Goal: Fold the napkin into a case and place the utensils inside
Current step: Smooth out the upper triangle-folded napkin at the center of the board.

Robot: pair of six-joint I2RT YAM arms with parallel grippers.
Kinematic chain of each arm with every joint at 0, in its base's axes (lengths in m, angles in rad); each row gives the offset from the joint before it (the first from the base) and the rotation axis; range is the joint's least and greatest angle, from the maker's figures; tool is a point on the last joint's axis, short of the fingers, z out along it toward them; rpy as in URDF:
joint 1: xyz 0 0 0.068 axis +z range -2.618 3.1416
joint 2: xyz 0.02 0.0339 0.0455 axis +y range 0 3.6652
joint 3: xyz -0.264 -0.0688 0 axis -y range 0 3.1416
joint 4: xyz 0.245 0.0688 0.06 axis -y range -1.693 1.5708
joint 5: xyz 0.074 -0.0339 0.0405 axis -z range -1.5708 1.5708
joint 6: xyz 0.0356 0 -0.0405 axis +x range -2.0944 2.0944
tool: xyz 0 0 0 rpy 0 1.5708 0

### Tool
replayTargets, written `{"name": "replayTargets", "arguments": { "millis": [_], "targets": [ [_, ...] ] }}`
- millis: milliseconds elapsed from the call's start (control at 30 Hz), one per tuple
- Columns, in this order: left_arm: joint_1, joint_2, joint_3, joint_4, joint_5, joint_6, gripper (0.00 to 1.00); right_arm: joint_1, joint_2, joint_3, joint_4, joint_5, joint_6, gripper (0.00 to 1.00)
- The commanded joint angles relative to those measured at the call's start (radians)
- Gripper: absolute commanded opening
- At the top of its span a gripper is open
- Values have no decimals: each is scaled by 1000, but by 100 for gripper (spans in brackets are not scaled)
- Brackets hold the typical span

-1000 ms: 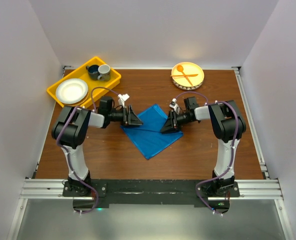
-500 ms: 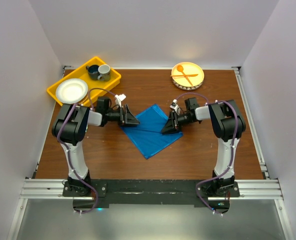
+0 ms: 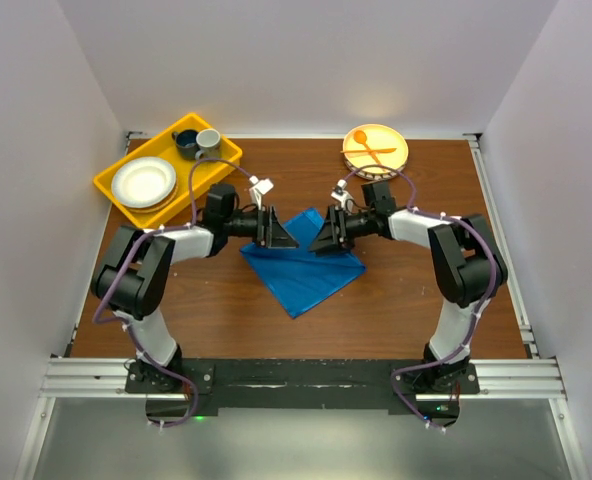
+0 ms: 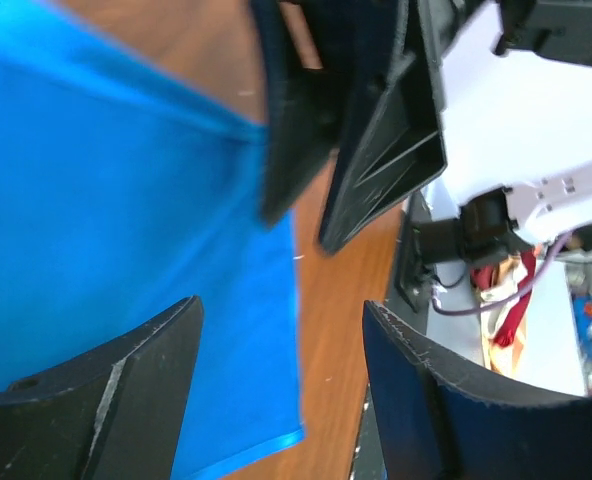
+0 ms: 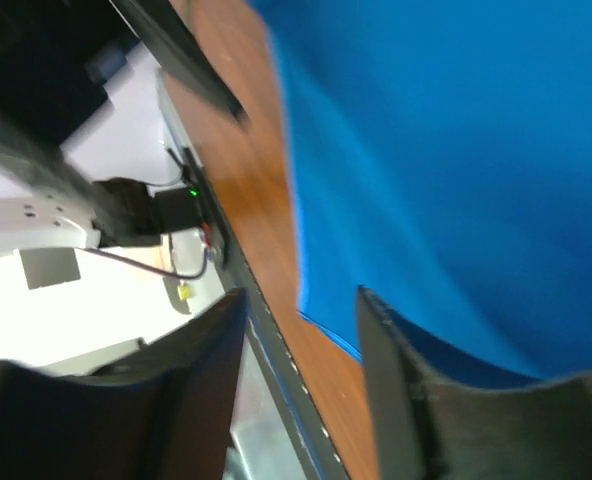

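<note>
1. Your left gripper (image 3: 284, 236) is released, its jaws apart with nothing between them, over the far left edge of the napkin (image 3: 306, 272).
2. Your right gripper (image 3: 322, 238) faces it close by, jaws likewise apart and empty.
3. The napkin lies on the worktop (image 3: 396, 300) between both arms, one corner pointing to the near edge.

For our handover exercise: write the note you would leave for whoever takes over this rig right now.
Left tool: open, empty, over the far corner of the blue napkin.
Right tool: open, empty, facing it there.
Napkin: lies spread out, not yet a narrow case.
Orange utensils: on the yellow plate at the far right.
Done: nothing that shows.
To do: fold the case, insert the utensils.
</note>
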Motion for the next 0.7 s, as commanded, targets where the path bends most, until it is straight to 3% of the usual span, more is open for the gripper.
{"name": "replayTargets", "arguments": {
  "millis": [0,167,433,667],
  "targets": [
    [-53,-2,-47,134,-48,-121,72,42,9,3,107,43,138,57],
    [-56,103,-56,272,-76,-242,73,40,89,4,121,42,121,58],
    [20,243,-56,193,-116,-210,73,-49,167,-31,60,31,16,57],
    [63,272,-79,183,-84,-193,73,-70,224,-75,46,-11,-15,55]
  ]
}}
